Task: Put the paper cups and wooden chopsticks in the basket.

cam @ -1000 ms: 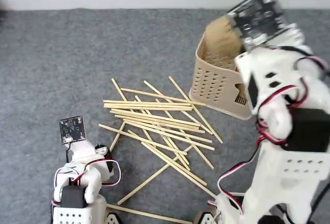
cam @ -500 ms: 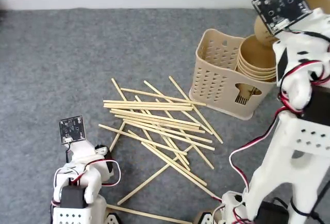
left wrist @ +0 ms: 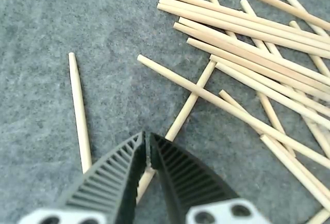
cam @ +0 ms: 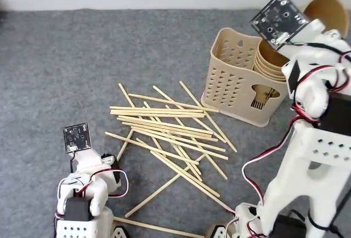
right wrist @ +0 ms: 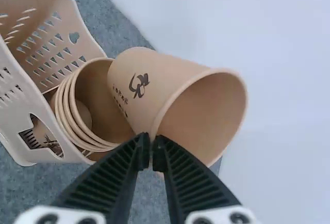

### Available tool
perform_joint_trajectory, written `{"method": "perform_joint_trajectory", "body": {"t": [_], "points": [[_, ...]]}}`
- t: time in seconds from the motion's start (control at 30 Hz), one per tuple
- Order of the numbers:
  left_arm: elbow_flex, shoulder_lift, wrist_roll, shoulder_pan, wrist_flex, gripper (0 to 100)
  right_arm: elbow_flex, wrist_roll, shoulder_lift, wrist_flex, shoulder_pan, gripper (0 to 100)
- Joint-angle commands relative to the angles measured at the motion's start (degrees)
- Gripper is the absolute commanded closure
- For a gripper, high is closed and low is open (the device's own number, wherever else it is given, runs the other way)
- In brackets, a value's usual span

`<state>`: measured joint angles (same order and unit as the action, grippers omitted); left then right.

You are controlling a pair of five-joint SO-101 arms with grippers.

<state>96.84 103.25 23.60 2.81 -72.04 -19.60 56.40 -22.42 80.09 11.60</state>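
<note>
Pinching a paper cup (right wrist: pixel 175 105) by its rim in the right jaws, pressed shut on the thin wall, with the mouth tipped back toward them and the base pointing away. Just beyond the tips and lower down, meeting a nested stack of cups (right wrist: pixel 87 110) (several rims, one inside another) seated in the basket (right wrist: pixel 31 38) at its nearer end. Holding the gripped cup tilted with its base close to the stack's mouth, touching or not impossible to tell.

Reads as the cup step, partway through delivery. Calls for turning the cup base-down, lining it up over the stack's mouth, lowering it, and only then parting the jaws. Risks a tumble off the basket's rim if let go at this tilt.

Keeping the left jaws closed on nothing, low over the desk (left wrist: pixel 62 17). Right under the tips, crossing a slanted chopstick (left wrist: pixel 191 102). Off to one side, passing a lone chopstick (left wrist: pixel 80 110) lying apart. Farther ahead, reaching the loose heap of wooden chopsticks (left wrist: pixel 247 43), flat on the desk and outside the basket. Leaves the chopstick step undone: calls for opening wide, straddling one stick, and closing across it.
</note>
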Motion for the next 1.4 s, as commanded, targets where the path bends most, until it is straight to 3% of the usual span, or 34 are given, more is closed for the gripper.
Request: {"method": "perform_joint_trajectory", "body": {"t": [0.0, 0.4, 0.77, 0.9, 1.1, 1.23, 1.37], "points": [[-0.48, 0.70, -0.26, -0.18, -0.18, 99, -3.52, 0.88, -3.56, 0.40, -0.13, 99.1], [-0.48, 0.70, -0.26, -0.18, -0.18, 99, -3.60, 0.97, -8.75, 5.41, -0.48, 99.1], [-0.48, 0.70, -0.26, -0.18, -0.18, 99, -2.29, 3.34, -2.59, 5.49, -0.57, 98.5], [-0.48, 0.70, -0.26, -0.18, -0.18, 99, -2.29, 2.02, -0.22, 5.67, -1.89, 90.2], [-0.48, 0.70, -0.26, -0.18, -0.18, 99, -2.64, -8.97, -0.22, 5.58, -4.70, 74.4], [-0.48, 0.70, -0.26, -0.18, -0.18, 99, -2.64, -15.03, 0.40, 5.49, -7.43, 79.4], [-0.48, 0.70, -0.26, -0.18, -0.18, 99, -1.14, -19.25, 0.48, 1.98, -9.36, 95.2]]}}
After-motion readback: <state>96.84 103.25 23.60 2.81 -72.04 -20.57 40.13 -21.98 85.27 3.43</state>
